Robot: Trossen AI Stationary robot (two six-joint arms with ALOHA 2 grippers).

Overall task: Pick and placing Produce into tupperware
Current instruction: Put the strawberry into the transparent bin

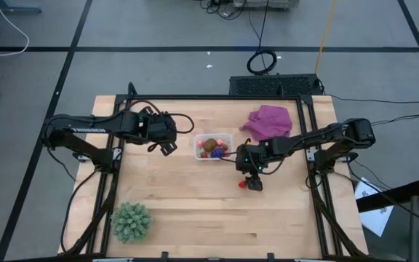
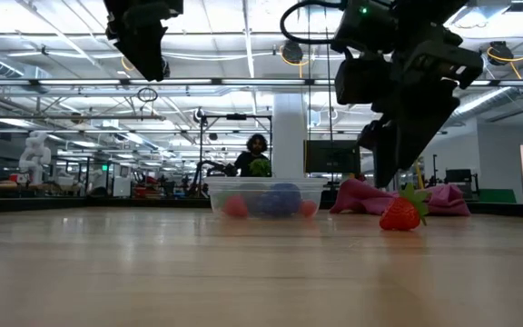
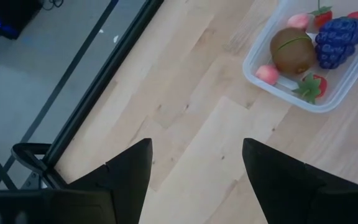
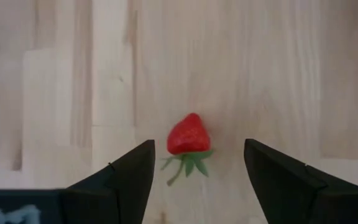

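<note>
Right end effector (image 4: 194, 168), fingers wide and empty, hangs directly over the strawberry (image 4: 188, 135) lying on the table (image 1: 195, 211) w/ tip pointing away, just beside the tupperware (image 1: 214, 146); left end effector (image 3: 194, 168), also wide, waits farther off.

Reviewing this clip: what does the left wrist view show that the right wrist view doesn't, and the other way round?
Only the left wrist view shows the tupperware with produce in it: a brown round piece, a dark purple grape cluster and small red and pink pieces, plus the table edge and floor. Only the right wrist view shows the lone strawberry lying on bare wood between the open right gripper fingers. Both show the wooden table and open dark fingers; the left gripper holds nothing.
</note>
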